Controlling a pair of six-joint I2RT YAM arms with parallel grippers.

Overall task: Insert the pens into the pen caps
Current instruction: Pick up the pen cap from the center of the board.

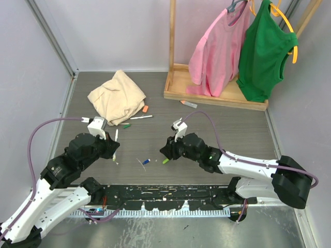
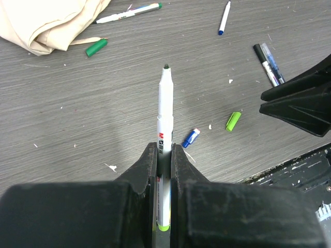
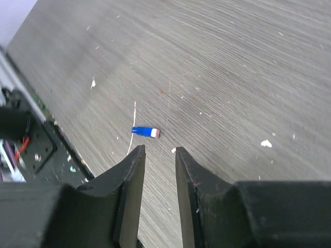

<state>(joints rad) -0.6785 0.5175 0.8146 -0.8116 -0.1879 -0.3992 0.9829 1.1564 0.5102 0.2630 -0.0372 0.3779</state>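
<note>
Left gripper [image 2: 164, 150]: jaws closed tight on a white pen [image 2: 165, 111], pinching its barrel. Projects straight ahead of the fingertips [image 2: 151, 155], dark green tip foremost and uncapped; lime rear end back between the fingers [image 2: 178, 170], behind the pinch.

On the table [image 2: 77, 113] ahead of those jaws, slightly right: blue cap [image 2: 191, 138], just past the fingertips and apart from the pen; lime cap [image 2: 233, 121] a little farther right. Far ahead to the left: green cap [image 2: 96, 47] near the edge of a beige cloth [image 2: 46, 23], a green-ended pen [image 2: 129, 13] beyond it. Far ahead to the right: a blue-tipped pen [image 2: 224, 18]; nearer and farther right, 2 dark pens [image 2: 269, 64] side by side.

Right gripper [image 3: 159, 151]: jaws partly open with a narrow gap, gripping nothing. Aimed down at the table. Just ahead of the fingertips [image 3: 138, 155], slightly left in the wrist view: the blue cap on its side, apart from both fingers, pale end nearest the gap. A thin pale stick [image 3: 132, 116] at its blue end; cannot tell whether touching.

From above: both sets of jaws facing each other, well apart, the blue cap between them, the lime cap just beside the right jaws. Orange cap [image 1: 145, 109] at the cloth's edge, far beyond both. All 4 caps loose on the table.
</note>
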